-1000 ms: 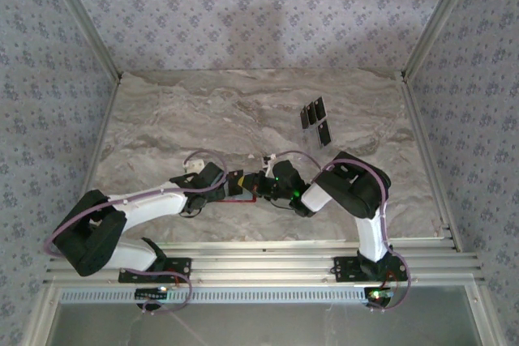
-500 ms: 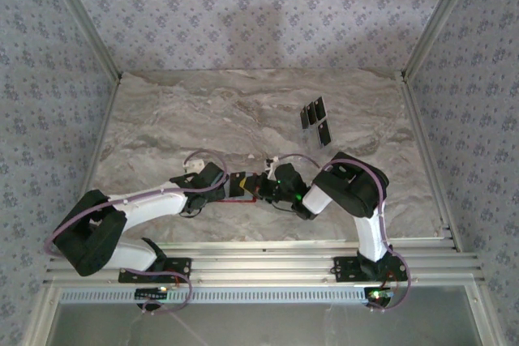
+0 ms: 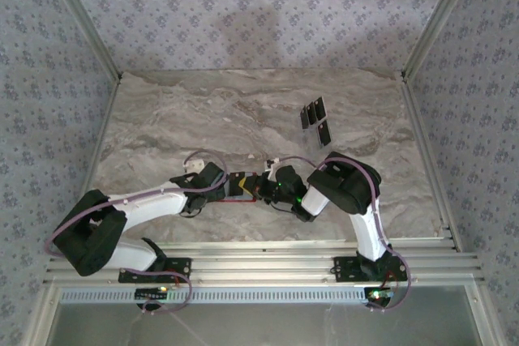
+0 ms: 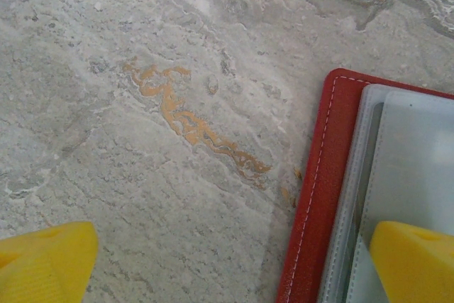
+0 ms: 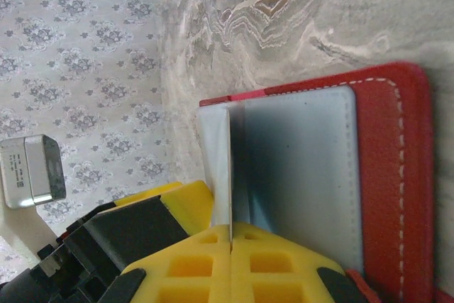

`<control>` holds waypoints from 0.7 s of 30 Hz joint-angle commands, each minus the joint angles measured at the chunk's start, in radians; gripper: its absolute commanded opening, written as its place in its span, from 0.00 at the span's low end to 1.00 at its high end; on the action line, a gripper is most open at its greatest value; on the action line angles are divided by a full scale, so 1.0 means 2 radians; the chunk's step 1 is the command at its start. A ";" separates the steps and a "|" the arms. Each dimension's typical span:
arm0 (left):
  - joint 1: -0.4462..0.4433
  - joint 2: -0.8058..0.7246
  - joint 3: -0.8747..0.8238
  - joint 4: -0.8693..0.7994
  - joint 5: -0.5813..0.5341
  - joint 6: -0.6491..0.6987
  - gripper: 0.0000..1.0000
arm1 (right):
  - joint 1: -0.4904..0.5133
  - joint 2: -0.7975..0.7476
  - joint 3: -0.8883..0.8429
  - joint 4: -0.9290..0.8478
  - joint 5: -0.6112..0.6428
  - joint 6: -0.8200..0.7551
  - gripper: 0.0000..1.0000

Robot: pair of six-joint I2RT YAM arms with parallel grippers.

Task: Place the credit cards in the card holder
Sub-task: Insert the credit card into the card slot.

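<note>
The red card holder lies open on the marble table, its greyish clear pockets facing up; in the top view it shows as a red sliver between the two grippers. My left gripper is open and straddles the holder's left edge, with one yellow fingertip over the pockets. My right gripper is shut on a thin pale pocket leaf of the card holder, holding it up on edge. The black credit cards lie far off at the back right, untouched.
Patterned walls and metal rails enclose the marble table. One card lies just below the other three. The left gripper's yellow finger shows beside the lifted leaf in the right wrist view.
The right arm's elbow has swung slightly left and its gripper has stayed in place with the leaf. The left arm and the cards have not moved.
</note>
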State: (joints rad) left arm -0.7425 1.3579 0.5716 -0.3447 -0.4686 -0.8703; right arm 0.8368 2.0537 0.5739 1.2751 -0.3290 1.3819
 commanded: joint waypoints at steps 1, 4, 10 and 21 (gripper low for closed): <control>-0.004 0.019 -0.009 -0.055 0.002 0.003 1.00 | 0.005 0.014 -0.006 -0.004 0.006 0.009 0.00; -0.003 0.019 -0.009 -0.055 0.002 0.004 1.00 | 0.006 0.010 -0.013 -0.003 0.011 0.010 0.00; -0.003 0.018 -0.010 -0.054 0.002 0.004 1.00 | 0.009 0.003 -0.026 -0.003 0.020 0.012 0.00; -0.004 0.020 -0.008 -0.055 0.002 0.003 1.00 | 0.013 0.007 -0.032 -0.004 0.027 0.022 0.00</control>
State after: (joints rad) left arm -0.7425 1.3579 0.5724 -0.3454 -0.4690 -0.8703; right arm 0.8516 2.0533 0.5343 1.3289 -0.2977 1.4048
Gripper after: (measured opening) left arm 0.997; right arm 0.055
